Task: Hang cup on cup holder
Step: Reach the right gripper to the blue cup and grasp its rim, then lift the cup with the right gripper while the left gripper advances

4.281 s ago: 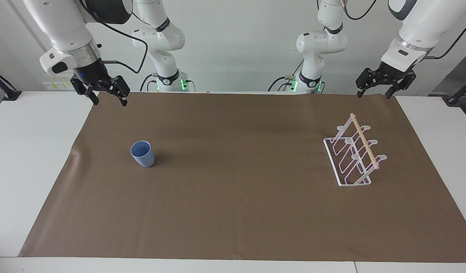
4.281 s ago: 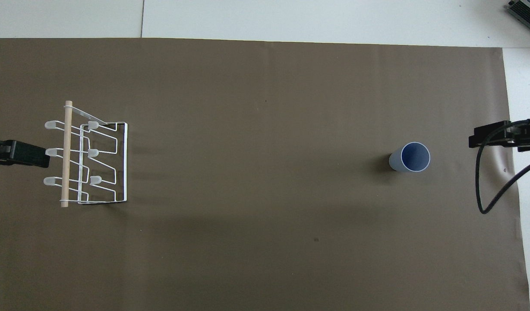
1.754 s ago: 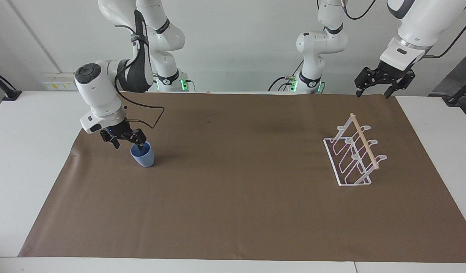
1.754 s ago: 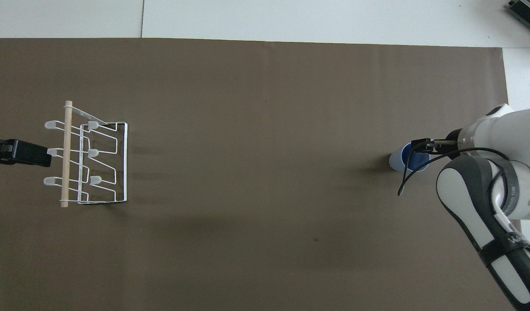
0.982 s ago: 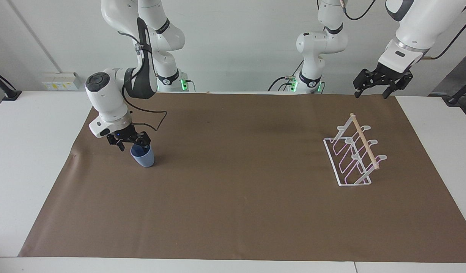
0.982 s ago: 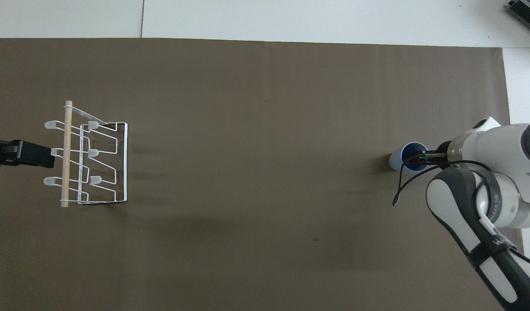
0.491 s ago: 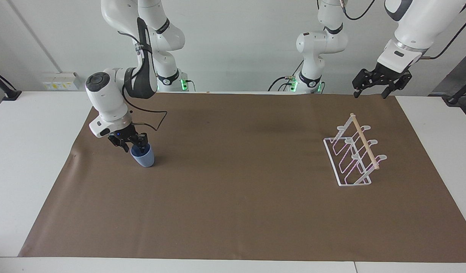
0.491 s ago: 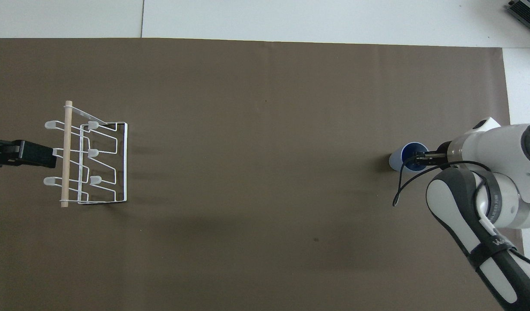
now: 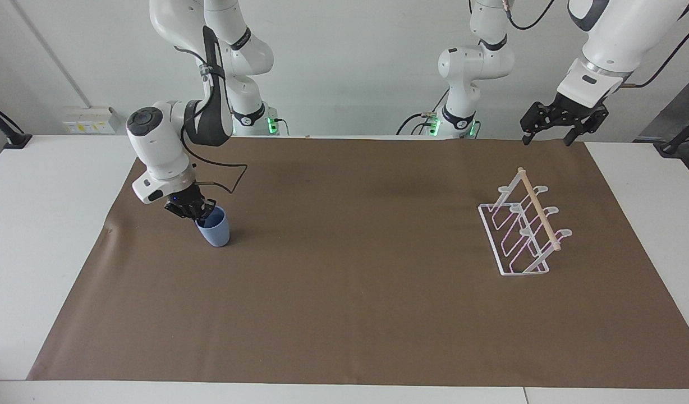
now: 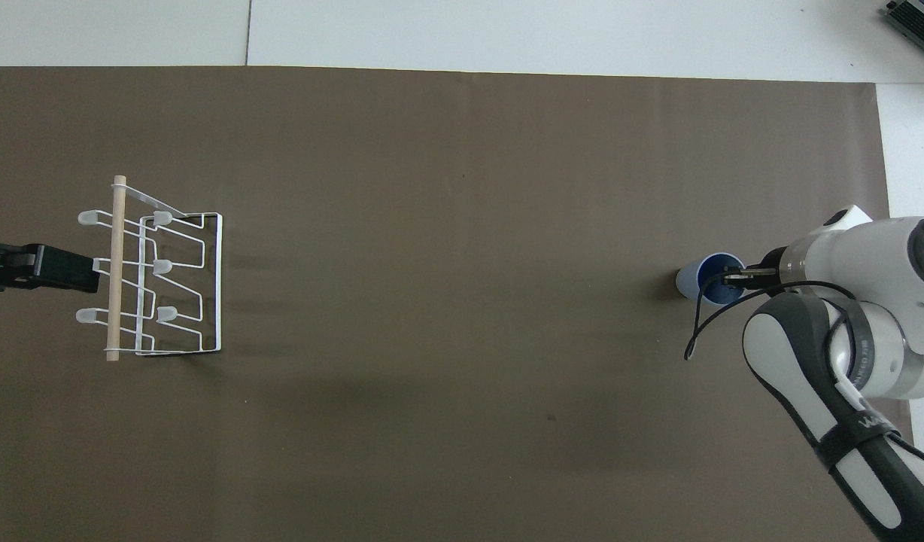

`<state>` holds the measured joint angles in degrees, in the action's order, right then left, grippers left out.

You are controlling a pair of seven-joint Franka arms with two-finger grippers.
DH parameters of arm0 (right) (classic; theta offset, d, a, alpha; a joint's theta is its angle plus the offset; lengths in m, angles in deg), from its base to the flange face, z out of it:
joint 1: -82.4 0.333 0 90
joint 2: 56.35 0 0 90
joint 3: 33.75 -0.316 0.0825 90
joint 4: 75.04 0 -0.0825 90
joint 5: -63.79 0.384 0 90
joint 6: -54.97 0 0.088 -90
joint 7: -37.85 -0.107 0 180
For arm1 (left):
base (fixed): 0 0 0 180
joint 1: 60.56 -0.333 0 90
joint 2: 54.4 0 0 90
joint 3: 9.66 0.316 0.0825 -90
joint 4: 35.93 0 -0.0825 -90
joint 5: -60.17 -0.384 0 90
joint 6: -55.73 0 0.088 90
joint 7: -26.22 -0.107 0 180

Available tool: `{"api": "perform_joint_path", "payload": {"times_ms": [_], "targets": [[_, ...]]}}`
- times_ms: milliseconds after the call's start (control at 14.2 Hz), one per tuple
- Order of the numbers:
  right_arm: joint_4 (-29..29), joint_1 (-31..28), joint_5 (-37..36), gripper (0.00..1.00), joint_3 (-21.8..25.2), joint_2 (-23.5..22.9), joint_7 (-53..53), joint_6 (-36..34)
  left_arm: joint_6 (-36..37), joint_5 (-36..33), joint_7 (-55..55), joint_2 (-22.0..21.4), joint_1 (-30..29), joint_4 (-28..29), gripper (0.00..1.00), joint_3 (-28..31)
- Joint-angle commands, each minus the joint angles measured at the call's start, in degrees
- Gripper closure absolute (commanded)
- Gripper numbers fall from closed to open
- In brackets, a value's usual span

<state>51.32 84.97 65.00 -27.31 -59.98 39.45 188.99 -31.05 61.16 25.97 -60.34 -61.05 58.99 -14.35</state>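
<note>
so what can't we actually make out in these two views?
- Cup wall at the right gripper, both views: covered by the gripper.
- Left gripper, overhead view: mostly cut off by the edge.
- Holder prong tips, facing view: too thin to read.

The right pincer (image 9: 199, 215) has come down from above the surface and closed on the small light blue plastic cup's (image 9: 215, 232) rim.
</note>
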Motion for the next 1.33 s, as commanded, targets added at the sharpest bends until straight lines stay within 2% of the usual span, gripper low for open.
{"api": "perform_joint_path", "payload": {"times_ms": [0,491,912,1263], "targets": [[1.3,-0.5,1.0,1.0,-0.1,1.3,0.4,1.0,0.3,-1.1,0.9,-1.3,0.9,1.3,0.0,0.6],[-3.3,-0.4,1.1,1.0,-0.1,-0.4,0.7,-0.3,0.1,-1.1,2.2,-1.4,0.9,1.3,0.0,0.6],[-11.2,-0.9,1.0,1.0,0.0,-2.1,1.3,-8.5,0.0,-1.1,5.7,-1.3,0.9,1.3,0.0,0.6],[-18.2,-1.7,0.5,1.0,0.2,-2.1,2.4,-16.9,-0.8,0.8,15.8,-1.3,0.8,1.2,0.0,0.6]]}}
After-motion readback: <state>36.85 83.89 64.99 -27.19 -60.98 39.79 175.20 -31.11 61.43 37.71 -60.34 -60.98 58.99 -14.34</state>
